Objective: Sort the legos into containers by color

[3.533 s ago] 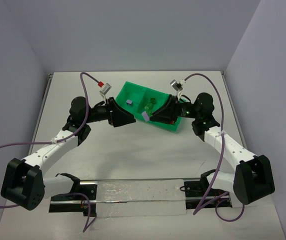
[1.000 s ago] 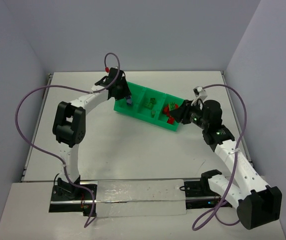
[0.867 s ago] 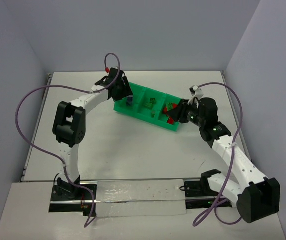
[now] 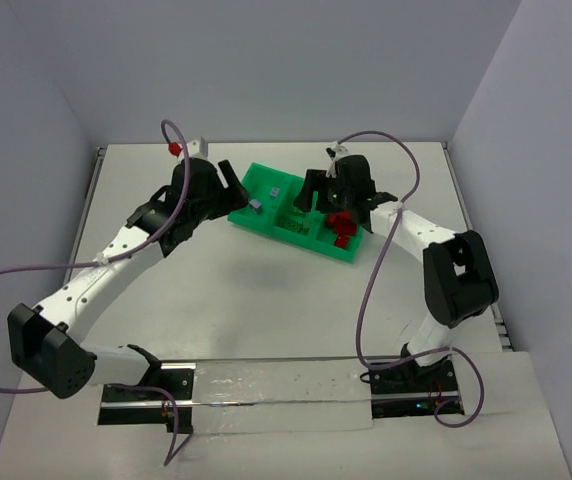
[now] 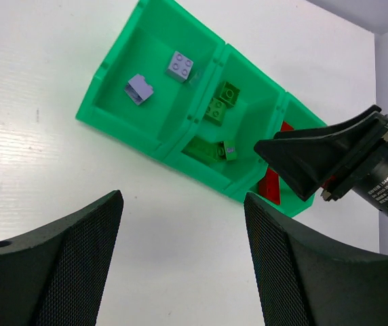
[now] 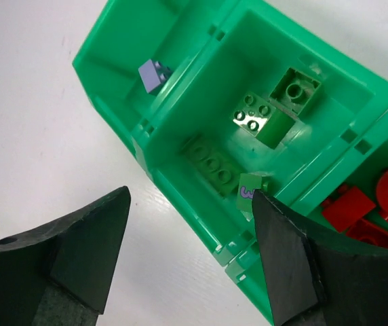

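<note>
Upper centre of left wrist frame: green tray (image 5: 106, 112) on counter (image 5: 38, 61). Lavender bricks (image 5: 180, 66) in leftmost compartment, green bricks (image 5: 214, 109) in middle, red bricks (image 6: 346, 205) in rightmost. Left jaws apart, empty. Right jaws apart, empty, above tray.

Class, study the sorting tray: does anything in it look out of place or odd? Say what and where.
No. In the middle compartment, the small piece at the end of the long green brick is a green brick with a purple "3" printed on it, and belongs there. Nothing looks spilled or broken.
</note>
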